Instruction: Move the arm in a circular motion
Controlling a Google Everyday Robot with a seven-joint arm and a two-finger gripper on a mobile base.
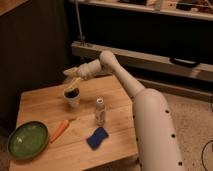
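The large white arm (150, 117) rises from the lower right, bends at an elbow (107, 56) and reaches left over the wooden table (45, 102). It ends in a narrow beige gripper (73, 79) that points down and left. The gripper sits just above a white cup (72, 96) with dark contents.
On the table stand a small white bottle (100, 110), a blue sponge (97, 137), an orange carrot (59, 131) and a green bowl (27, 139). A grey shelf rail (165, 62) and a metal post (79, 22) run behind the table.
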